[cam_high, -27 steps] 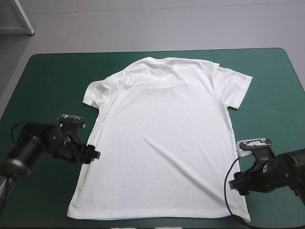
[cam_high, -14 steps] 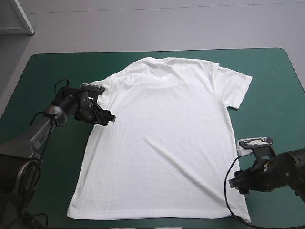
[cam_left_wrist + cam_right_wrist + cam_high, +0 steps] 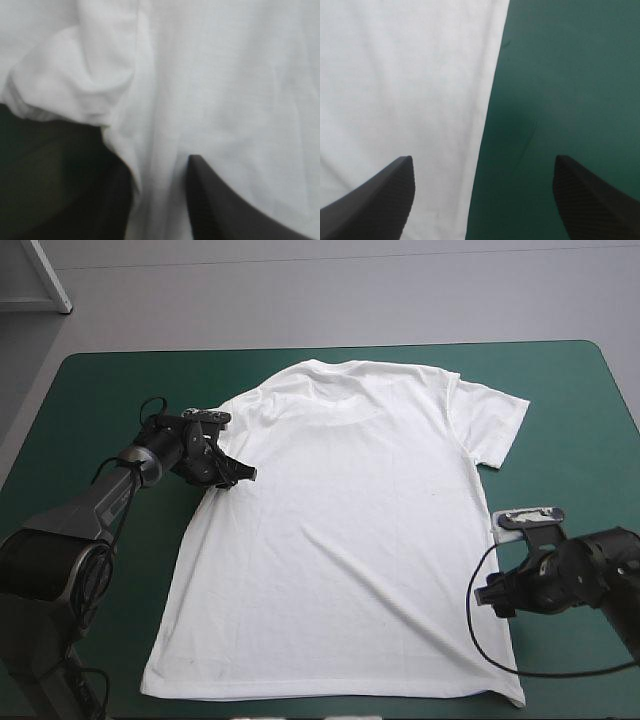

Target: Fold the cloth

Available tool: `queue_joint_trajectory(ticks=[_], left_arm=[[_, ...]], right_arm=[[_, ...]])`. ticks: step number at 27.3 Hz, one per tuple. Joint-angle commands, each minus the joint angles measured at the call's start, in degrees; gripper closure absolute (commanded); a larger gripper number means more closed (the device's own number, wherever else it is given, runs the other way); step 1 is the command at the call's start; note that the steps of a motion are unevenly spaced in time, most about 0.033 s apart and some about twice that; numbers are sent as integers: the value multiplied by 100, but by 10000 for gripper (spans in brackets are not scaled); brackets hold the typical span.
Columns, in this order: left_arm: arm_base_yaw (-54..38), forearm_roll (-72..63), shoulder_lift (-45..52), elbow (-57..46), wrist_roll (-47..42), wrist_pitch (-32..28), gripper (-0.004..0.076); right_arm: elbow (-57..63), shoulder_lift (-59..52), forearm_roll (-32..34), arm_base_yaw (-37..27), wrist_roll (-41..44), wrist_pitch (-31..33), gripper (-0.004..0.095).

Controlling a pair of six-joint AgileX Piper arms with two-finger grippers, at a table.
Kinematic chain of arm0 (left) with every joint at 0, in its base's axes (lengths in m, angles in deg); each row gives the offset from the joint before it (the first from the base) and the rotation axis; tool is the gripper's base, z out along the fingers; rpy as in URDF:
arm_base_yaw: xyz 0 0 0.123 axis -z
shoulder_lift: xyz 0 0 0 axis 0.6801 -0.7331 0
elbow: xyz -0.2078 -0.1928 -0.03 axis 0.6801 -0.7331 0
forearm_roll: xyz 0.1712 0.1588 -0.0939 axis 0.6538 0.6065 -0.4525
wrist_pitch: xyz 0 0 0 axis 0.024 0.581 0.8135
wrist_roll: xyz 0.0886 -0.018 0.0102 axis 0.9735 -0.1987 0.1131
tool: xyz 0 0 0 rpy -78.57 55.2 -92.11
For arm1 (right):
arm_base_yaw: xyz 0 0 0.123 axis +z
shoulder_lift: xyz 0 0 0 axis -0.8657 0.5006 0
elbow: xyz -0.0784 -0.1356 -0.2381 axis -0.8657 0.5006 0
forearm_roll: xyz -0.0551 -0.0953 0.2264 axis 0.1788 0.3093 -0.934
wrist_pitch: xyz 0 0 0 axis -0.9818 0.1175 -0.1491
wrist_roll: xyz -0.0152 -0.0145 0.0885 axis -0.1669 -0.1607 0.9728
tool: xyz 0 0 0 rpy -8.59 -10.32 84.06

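Note:
The white T-shirt (image 3: 350, 520) lies spread flat on the teal-green cover (image 3: 100, 390), collar toward the far edge. My left gripper (image 3: 245, 474) is at the shirt's left armpit, just below the rumpled left sleeve (image 3: 200, 430). In the left wrist view its black fingers (image 3: 225, 205) stand close together, with the shirt's side edge (image 3: 160, 125) running between them. My right gripper (image 3: 490, 597) sits low by the shirt's right side edge. It is open (image 3: 483, 159): one finger is over the white cloth (image 3: 395, 75), the other over the bare cover (image 3: 570, 75).
Bare cover runs along the left, right and far sides of the shirt. The shirt's hem (image 3: 330, 690) reaches nearly to the table's near edge. The right sleeve (image 3: 495, 425) lies flat toward the far right.
My left arm has swung from the shirt's lower left side up to the left armpit and onto the cloth. My right gripper has edged slightly toward the table's far edge.

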Motion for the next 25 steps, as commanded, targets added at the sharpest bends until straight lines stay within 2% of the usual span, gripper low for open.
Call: queue_joint_trajectory(ticks=[1, 5, 9, 13, 17, 21, 25], left_arm=[[4, 232, 44, 37, -13, 52, 725], [4, 293, 44, 37, 16, 52, 731], [4, 283, 44, 37, 16, 63, 730], [4, 294, 44, 37, 16, 125, 730], [4, 294, 44, 37, 16, 185, 730], [4, 294, 44, 37, 16, 208, 730], [4, 266, 44, 37, 16, 225, 731]], right_arm=[[-468, 469, 120, -20, 19, -618, 219], [-1150, 1300, 283, -20, 23, -1080, 247], [-1917, 2238, 474, -66, 23, -1116, 271], [-2524, 3002, 366, -338, -53, -1127, 281], [-2849, 3784, -224, -816, -487, -1387, 312], [-3033, 4330, -1022, -1002, -1105, -1581, 331], [-3042, 4500, -1203, -1002, -1154, -1768, 360]])
